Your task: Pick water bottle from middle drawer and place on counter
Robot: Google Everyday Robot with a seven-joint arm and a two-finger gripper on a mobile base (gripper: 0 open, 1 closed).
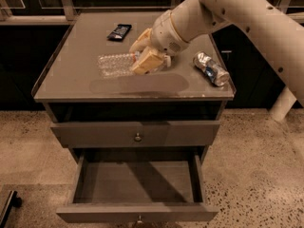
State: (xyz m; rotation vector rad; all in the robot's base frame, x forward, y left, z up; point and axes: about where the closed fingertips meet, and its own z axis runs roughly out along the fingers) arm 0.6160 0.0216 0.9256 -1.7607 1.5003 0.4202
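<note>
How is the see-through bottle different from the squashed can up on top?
The water bottle is clear plastic; the can is shiny silver and blue. The water bottle looks longer than the can. The claw is right at the water bottle's end, while the can lies alone near the right edge of the counter. Both are on their sides, and both look crinkled.
</note>
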